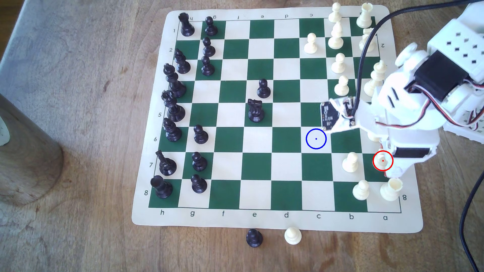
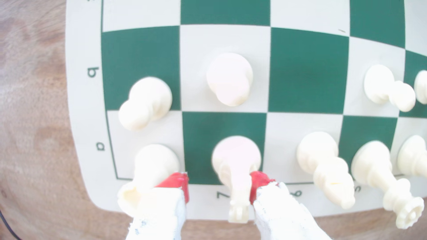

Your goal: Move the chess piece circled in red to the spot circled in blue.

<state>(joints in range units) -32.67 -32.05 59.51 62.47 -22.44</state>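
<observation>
We are at the grasp step. Our claw (image 2: 218,187) stands spread around the knight (image 2: 235,166), one red pad (image 2: 256,182) touching it, on its green edge square. Next: close, lift clear of the rook (image 2: 147,170), carry to the blue-ringed square (image 1: 316,139).

The arm's hand (image 1: 387,167) hangs over the red-ringed chess piece (image 1: 381,158), the blue-ringed spot (image 1: 316,139) lying bare nearby.

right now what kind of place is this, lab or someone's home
Probably a home or hobby tabletop, not a lab: a roll-up chess mat lies on a worn wooden table, with a small white 3D-printed-looking arm and its gripper over the cream pieces.
</observation>
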